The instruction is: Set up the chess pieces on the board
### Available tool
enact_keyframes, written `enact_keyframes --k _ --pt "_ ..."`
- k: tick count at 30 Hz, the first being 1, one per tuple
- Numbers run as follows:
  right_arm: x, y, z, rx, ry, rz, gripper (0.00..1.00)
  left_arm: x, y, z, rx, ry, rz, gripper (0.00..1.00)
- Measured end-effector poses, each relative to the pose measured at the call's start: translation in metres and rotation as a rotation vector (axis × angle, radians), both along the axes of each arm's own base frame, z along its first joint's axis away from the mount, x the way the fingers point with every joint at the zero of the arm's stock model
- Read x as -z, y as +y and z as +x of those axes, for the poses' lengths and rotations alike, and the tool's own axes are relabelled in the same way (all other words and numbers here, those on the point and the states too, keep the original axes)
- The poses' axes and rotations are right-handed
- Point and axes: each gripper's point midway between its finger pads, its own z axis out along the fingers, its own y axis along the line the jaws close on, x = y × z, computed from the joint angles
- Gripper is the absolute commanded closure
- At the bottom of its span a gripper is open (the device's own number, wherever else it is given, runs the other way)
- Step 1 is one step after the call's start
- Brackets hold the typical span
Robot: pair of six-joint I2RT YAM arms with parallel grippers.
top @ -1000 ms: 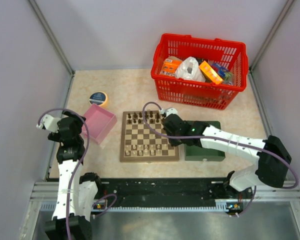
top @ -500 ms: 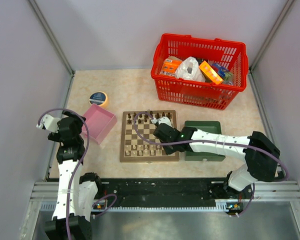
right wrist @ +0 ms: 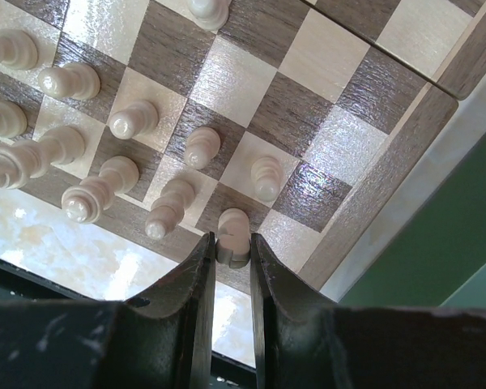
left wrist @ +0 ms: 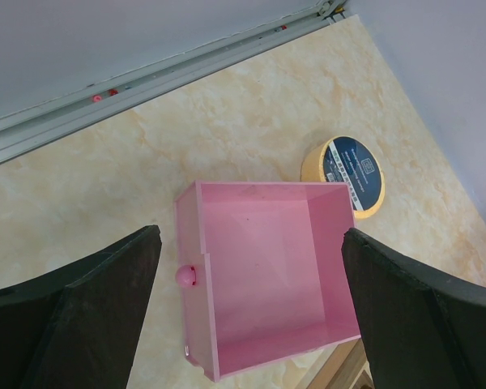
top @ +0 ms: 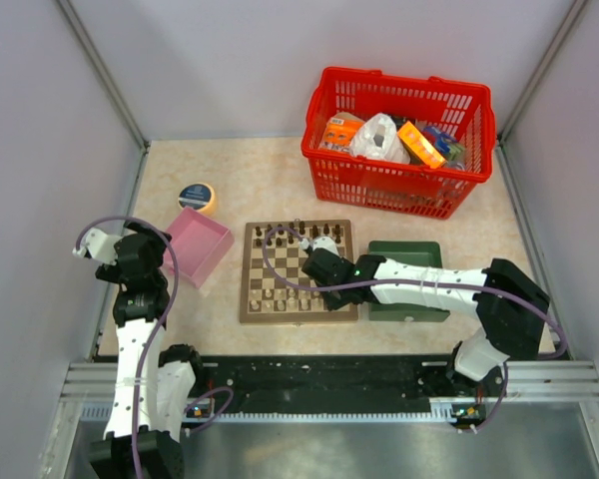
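A cream chess piece (right wrist: 233, 223) is clamped in the right end effector (right wrist: 232, 241) at the edge of the board (right wrist: 308, 105). A pink box (left wrist: 196, 308) is seen below the wide-spread left end effector (left wrist: 249, 237).

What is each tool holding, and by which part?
The right tool pinches a pale chess piece by its sides; the left tool is open and holds nothing.

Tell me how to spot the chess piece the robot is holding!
Find the wooden chessboard on the table, between the pink box and the green tray. Look along its near edge, toward the corner by the tray. It is the cream piece pinched between the right gripper's black fingers; its cream neighbours all stand free.
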Motion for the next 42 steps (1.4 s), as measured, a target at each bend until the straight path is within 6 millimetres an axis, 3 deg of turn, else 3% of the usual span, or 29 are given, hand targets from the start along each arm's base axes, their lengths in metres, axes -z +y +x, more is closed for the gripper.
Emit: enact_keyframes --k 17,22,27,31,38,42 --pt "0.002 0.003 -0.001 -0.008 0.006 0.006 0.61 0.0 0.0 0.0 0.0 0.0 0.0 0.01" --pt "-0.002 0.003 -0.001 -0.011 0.005 0.017 0.62 0.0 0.0 0.0 0.0 0.0 0.0 0.01" --pt "-0.022 0.003 0.004 -0.001 -0.038 0.063 0.66 0.0 0.0 0.0 0.0 0.0 0.0 0.01" --pt "-0.032 -0.001 0.015 0.027 -0.06 0.086 0.71 0.0 0.0 0.0 0.0 0.0 0.0 0.01" --pt "-0.034 -0.017 0.047 0.117 -0.073 0.103 0.74 -0.001 0.0 0.0 0.0 -0.002 0.001 0.01" --pt "-0.029 -0.019 0.053 0.126 -0.07 0.097 0.74 -0.001 0.0 0.0 -0.001 -0.002 0.001 0.01"
